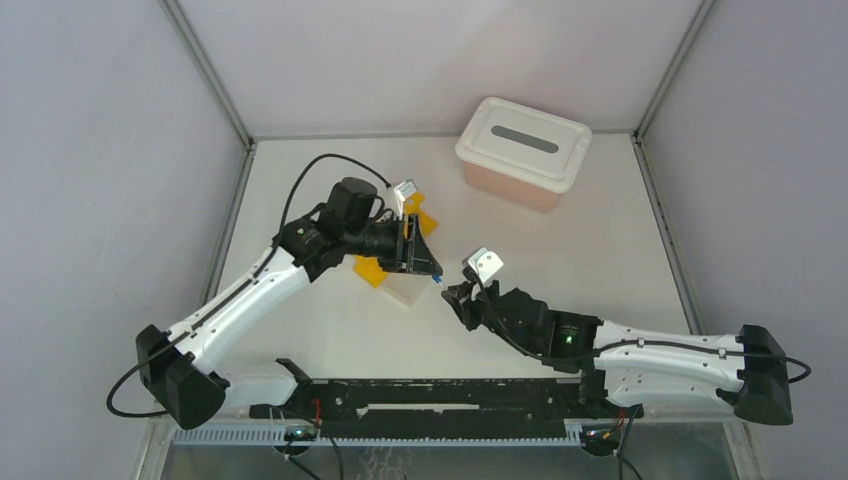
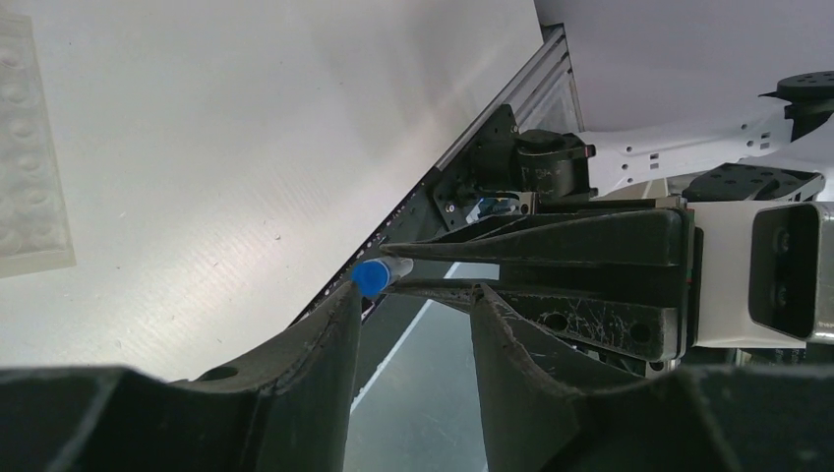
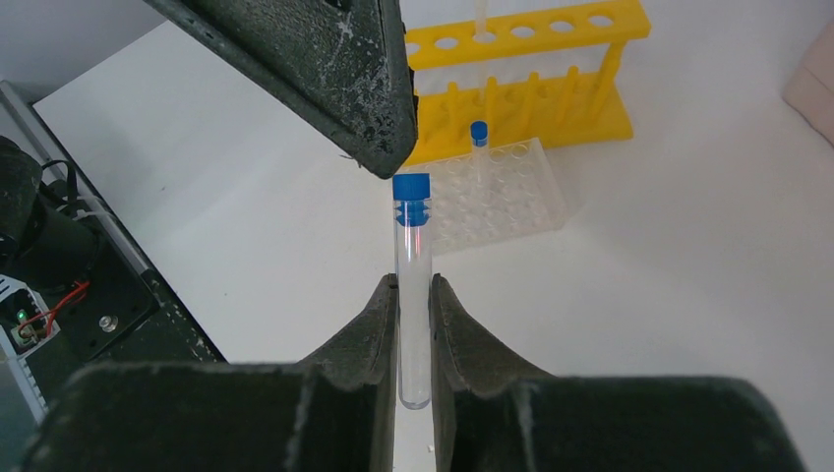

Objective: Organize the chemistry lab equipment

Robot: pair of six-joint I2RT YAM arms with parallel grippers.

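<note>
My right gripper (image 3: 413, 287) is shut on a clear tube with a blue cap (image 3: 411, 236) and holds it above the table. The cap (image 1: 437, 281) points at my left gripper (image 1: 428, 266). In the left wrist view the blue cap (image 2: 371, 276) touches the tip of one finger of the open left gripper (image 2: 415, 295). The yellow tube rack (image 3: 521, 88) stands behind the small clear grid rack (image 3: 502, 202), which holds another blue-capped tube (image 3: 479, 138). In the top view the left arm covers most of both racks (image 1: 372, 270). The squeeze bottle is out of view.
The pink tub with its white slotted lid (image 1: 520, 150) stands at the back right. The left gripper's finger (image 3: 325, 69) hangs just above the held tube. The black rail (image 1: 440, 395) runs along the near edge.
</note>
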